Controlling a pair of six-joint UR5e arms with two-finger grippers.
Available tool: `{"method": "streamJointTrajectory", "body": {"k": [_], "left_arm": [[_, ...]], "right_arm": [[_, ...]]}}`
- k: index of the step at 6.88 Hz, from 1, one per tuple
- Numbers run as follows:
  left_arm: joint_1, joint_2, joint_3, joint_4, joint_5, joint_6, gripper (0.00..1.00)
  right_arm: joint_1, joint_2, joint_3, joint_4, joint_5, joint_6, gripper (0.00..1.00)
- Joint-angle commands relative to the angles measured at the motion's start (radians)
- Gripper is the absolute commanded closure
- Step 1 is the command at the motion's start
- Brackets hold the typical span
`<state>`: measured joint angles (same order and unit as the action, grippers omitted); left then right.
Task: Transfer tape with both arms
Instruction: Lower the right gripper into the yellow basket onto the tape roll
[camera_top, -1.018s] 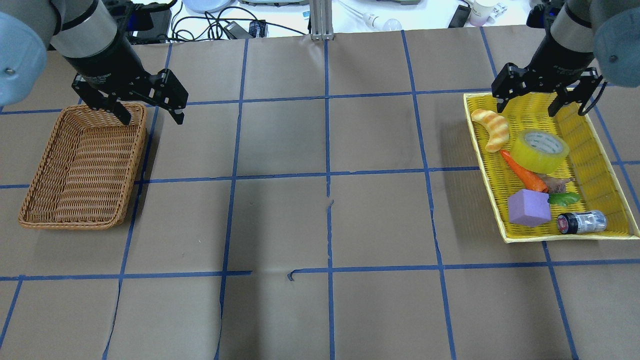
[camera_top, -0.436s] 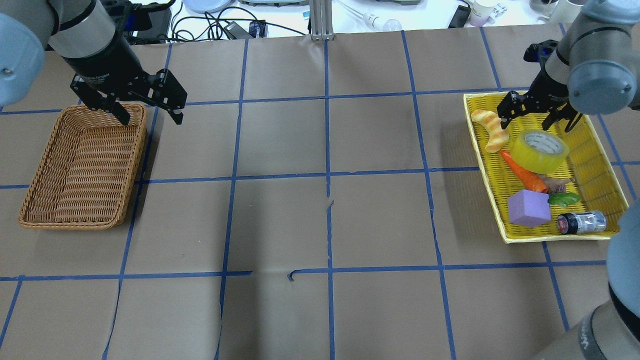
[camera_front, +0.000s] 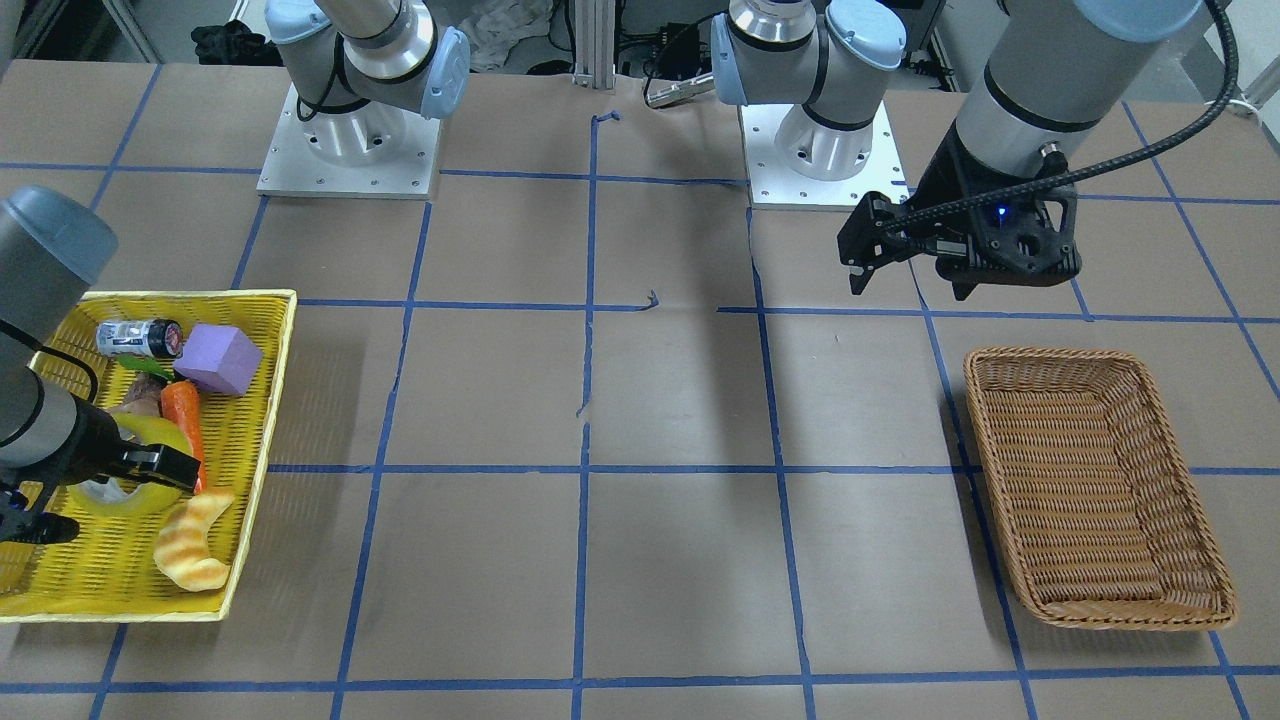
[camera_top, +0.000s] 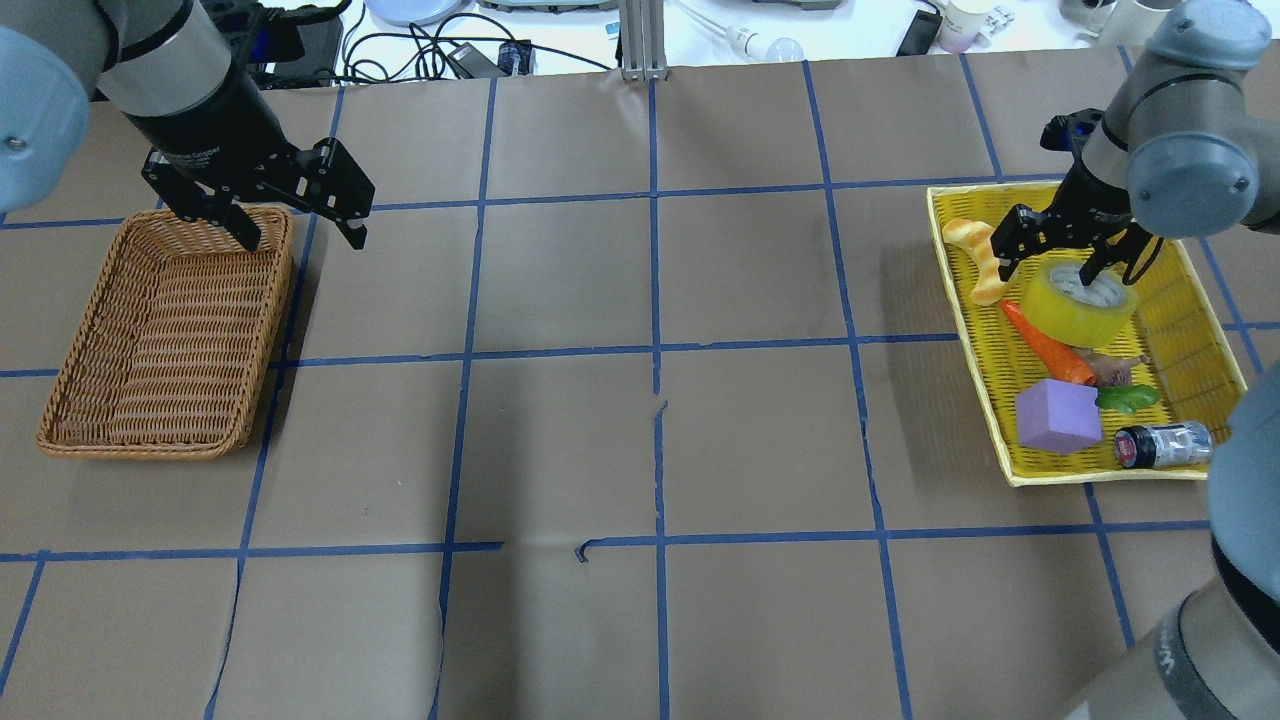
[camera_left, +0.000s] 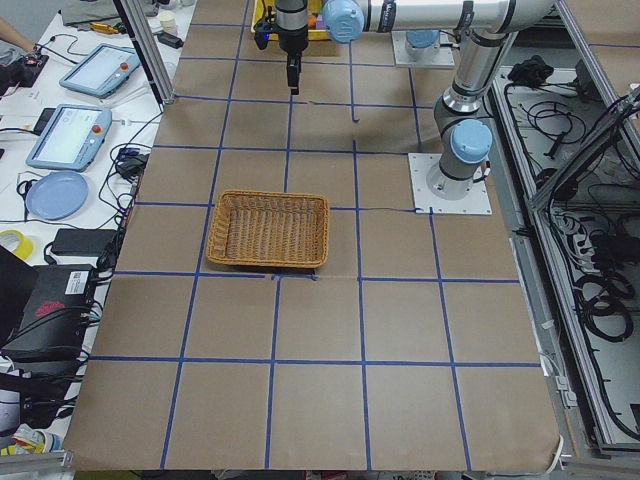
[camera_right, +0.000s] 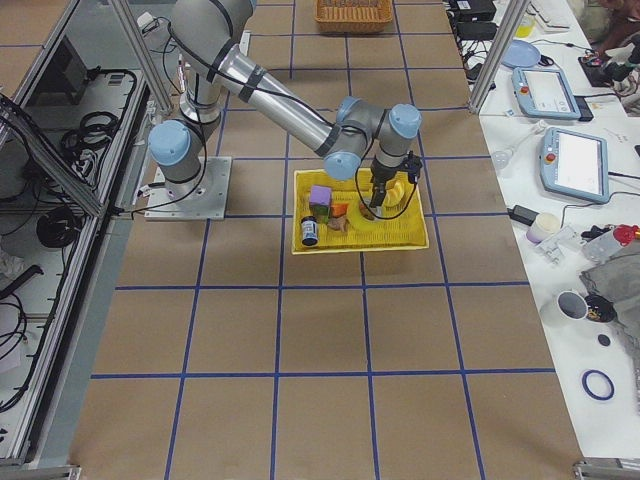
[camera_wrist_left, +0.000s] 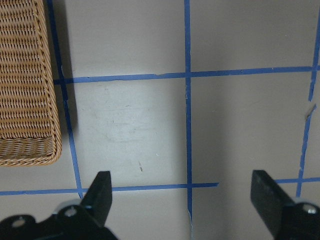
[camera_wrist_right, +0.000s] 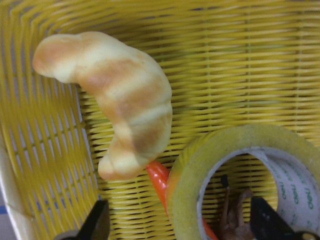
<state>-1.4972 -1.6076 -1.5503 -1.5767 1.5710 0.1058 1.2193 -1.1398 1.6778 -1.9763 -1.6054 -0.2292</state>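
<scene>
Two arms work above a brown surface (camera_top: 650, 440) ruled with blue grid lines. At the robot's right, the right end effector (camera_top: 1048, 272) is poised low over the far half of the yellow tray (camera_top: 1190, 330), its fingers spread wide. The tape (camera_top: 1055, 312) lies flat in that tray, core opening upward, directly beneath this end effector. In the right wrist view one fingertip stands over the printed core. The other stands outside the roll, on the side of the croissant toy (camera_top: 985, 265), so the yellow wall lies between the two fingers. Whether either finger touches the roll cannot be told. An orange carrot toy (camera_top: 1045, 350) rests against the roll on the side nearer the robot. Nearer still in the same tray lie a purple block (camera_top: 1058, 415) and a small jar (camera_top: 1163, 444) on its side. The left end effector (camera_top: 303, 232) hangs well apart from the tape, at the opposite end of the surface, held above it beside the wicker basket (camera_top: 165, 330). Its fingers are likewise spread wide, with only bare surface between them in the left wrist view.
</scene>
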Motion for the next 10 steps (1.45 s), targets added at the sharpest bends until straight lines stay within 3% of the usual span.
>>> {"method": "streamJointTrajectory", "body": {"k": [1,3,4,6,8,10], "left_arm": [[0.000,0.000,-0.001,0.000,0.000,0.000,0.00],[0.000,0.000,-0.005,0.000,-0.002,0.000,0.00],[0.000,0.000,-0.005,0.000,-0.002,0.000,0.00],[0.000,0.000,-0.005,0.000,-0.002,-0.002,0.00],[0.000,0.000,-0.005,0.000,-0.002,0.000,0.00],[0.000,0.000,-0.005,0.000,-0.002,-0.002,0.00]], "right_arm": [[-0.001,0.006,0.000,0.030,-0.002,0.064,0.26],[-0.001,0.011,0.000,0.033,-0.002,0.111,0.85],[-0.001,0.009,-0.001,0.040,-0.002,0.111,1.00],[0.000,-0.032,-0.036,0.071,0.007,0.172,1.00],[0.038,-0.101,-0.134,0.205,0.015,0.223,1.00],[0.261,-0.121,-0.155,0.211,0.016,0.549,1.00]]}}
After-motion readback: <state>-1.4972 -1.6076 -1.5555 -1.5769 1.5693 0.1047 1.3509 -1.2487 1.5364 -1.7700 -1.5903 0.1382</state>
